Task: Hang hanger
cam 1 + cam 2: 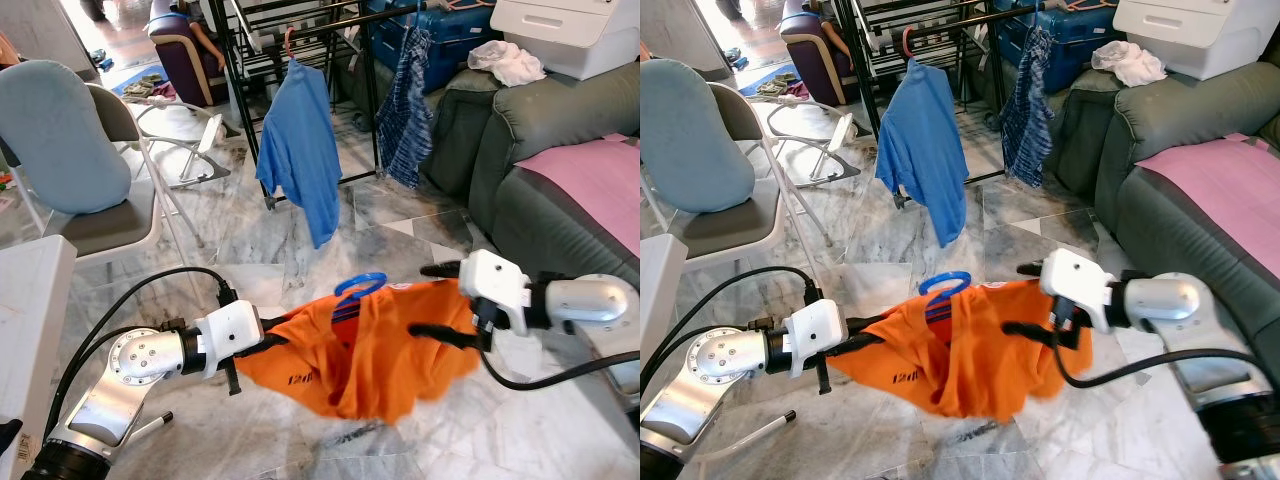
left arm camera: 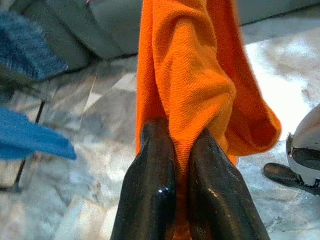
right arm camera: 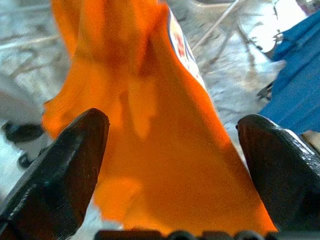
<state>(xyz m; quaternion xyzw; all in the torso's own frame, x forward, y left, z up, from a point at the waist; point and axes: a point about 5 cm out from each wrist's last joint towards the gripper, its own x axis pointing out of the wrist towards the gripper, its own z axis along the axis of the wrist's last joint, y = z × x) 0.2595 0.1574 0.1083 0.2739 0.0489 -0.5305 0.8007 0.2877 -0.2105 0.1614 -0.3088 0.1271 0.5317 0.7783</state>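
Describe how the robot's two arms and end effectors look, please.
Both arms are silver metal with rounded joints and white boxy wrist housings. The left arm has a round joint cap with small holes; black cables loop along each arm. The left end effector and right end effector each have two long, glossy black fingers.

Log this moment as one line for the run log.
left pincer: shut on orange shirt | right pincer: open around shirt's other side | blue hanger: in shirt collar | rack: ahead, not reached
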